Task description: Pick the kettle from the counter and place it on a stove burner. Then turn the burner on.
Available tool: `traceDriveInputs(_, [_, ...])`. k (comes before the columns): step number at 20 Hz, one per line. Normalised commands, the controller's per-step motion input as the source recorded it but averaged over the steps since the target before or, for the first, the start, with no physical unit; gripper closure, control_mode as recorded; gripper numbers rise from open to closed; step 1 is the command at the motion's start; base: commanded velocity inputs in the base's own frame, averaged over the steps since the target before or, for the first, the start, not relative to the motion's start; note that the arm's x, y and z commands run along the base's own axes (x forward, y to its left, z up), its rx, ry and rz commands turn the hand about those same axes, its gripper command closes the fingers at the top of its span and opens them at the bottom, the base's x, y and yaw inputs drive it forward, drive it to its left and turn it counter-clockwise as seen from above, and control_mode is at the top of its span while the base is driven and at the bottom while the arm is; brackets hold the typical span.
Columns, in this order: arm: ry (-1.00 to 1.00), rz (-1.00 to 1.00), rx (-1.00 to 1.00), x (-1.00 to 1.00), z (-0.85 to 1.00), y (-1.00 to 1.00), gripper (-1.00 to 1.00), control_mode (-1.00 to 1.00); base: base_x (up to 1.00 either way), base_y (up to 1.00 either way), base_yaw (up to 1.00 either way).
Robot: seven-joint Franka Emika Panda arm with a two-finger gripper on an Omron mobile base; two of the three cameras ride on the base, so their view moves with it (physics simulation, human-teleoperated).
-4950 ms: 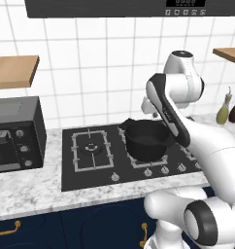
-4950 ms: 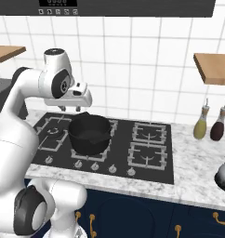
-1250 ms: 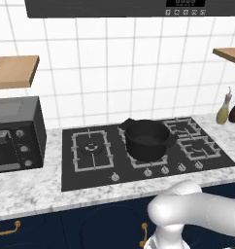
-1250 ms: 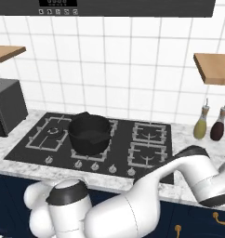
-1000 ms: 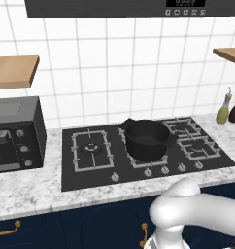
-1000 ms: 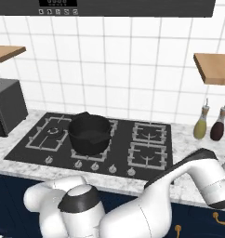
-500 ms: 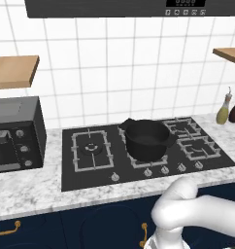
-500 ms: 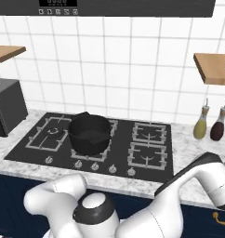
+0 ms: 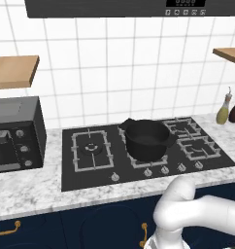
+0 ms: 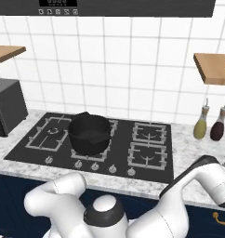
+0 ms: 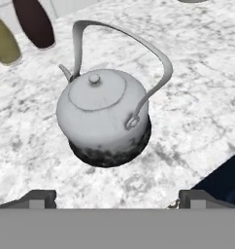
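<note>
The silvery-grey kettle [image 11: 105, 116] stands upright on the speckled marble counter [image 11: 202, 92], its thin arched handle up and its short spout toward the bottles. My gripper [image 11: 118, 198] hovers just short of it, open, with its two dark fingertips [image 11: 38, 197] spread wider than the kettle's body and nothing between them. The large ring stove burner [image 9: 92, 148] sits bare at the left of the black cooktop [image 9: 71, 177], also seen as the burner [image 10: 51, 133] in the right base view. My white arm [image 10: 198, 181] stretches low toward the right end of the counter [image 10: 188, 139].
A black pot [image 9: 147, 141] sits on the middle grate, with two smaller grates [image 9: 192, 138] to its right and a row of knobs [image 9: 148, 172] along the front. An olive bottle [image 11: 3, 44] and a dark bottle [image 11: 34, 22] stand behind the kettle. A toaster oven [image 9: 12, 133] is at far left.
The arm has stretched a little farther to the right and lower, its elbow swinging in front of the cabinets. The gripper stayed open. Pot and cooktop have not moved.
</note>
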Motion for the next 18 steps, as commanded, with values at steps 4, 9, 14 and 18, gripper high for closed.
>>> traceDriveInputs(4, [0.00,-0.10,0.06,0.07,-0.05,-0.29,-1.00,-1.00,0.00,0.00,0.00])
traceDriveInputs(9, [-0.03,-0.03,0.09,0.05,-0.01,-0.15,-1.00,-1.00,0.00,0.00,0.00])
traceDriveInputs(14, [-0.11,0.00,0.06,0.01,-0.02,-0.03,-1.00,-1.00,0.00,0.00,0.00])
traceDriveInputs(18, [-0.10,0.00,0.03,0.06,0.00,-0.02,-1.00,-1.00,0.00,0.00,0.00])
